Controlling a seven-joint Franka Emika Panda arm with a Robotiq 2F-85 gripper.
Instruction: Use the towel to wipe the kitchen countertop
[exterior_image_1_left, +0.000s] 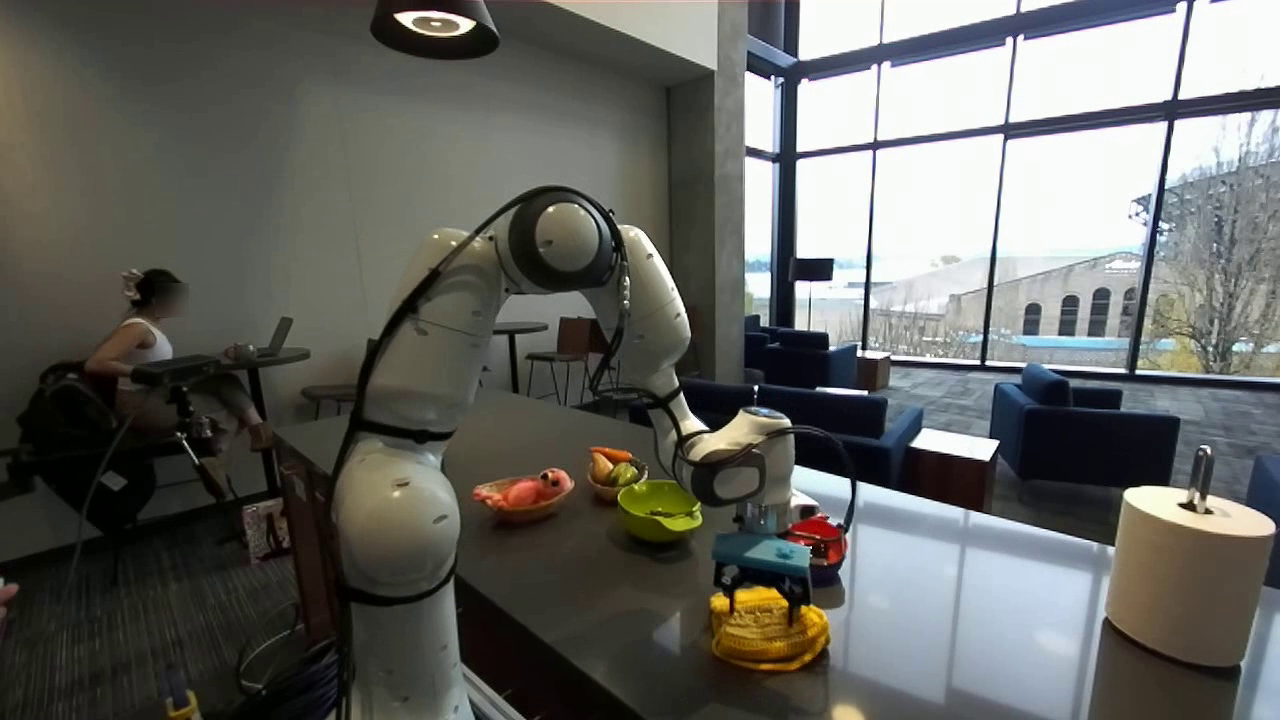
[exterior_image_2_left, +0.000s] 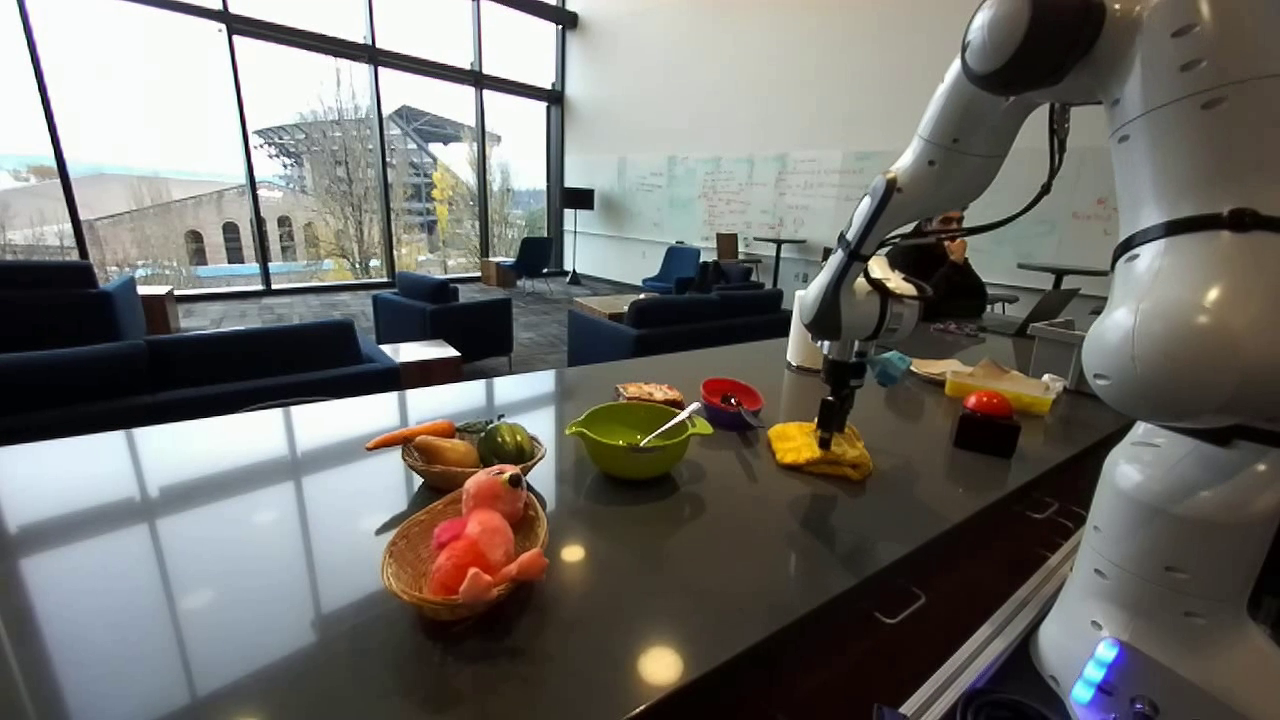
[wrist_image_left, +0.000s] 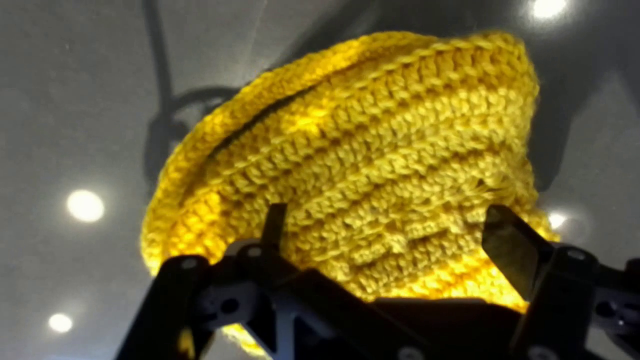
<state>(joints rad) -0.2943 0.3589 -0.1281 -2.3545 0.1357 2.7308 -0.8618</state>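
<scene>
In the wrist view, the folded yellow knitted towel (wrist_image_left: 380, 150) filled the middle of the frame, lying on the glossy dark grey countertop (wrist_image_left: 65, 140). The black two-fingered gripper (wrist_image_left: 386, 220) stood along the bottom edge, its slim fingers (wrist_image_left: 507, 250) spread wide with towel showing between them; it had hold of nothing, and whether the tips touched the cloth could not be told. In an exterior view, the white jointed robot arm (exterior_image_2_left: 1170, 330) took up the right edge and the towel lay right of centre. Left of it stood a lime-green spouted bowl (exterior_image_2_left: 620, 455) with a pale-handled spoon (exterior_image_2_left: 670, 424), and between the two, slightly higher, a round red bowl (exterior_image_2_left: 712, 393). At lower left, a pink plush toy (exterior_image_2_left: 480, 545) sat in an oval wicker basket (exterior_image_2_left: 398, 565). In an exterior view, a thick white paper roll (exterior_image_1_left: 1185, 580) stood upright at far right.
</scene>
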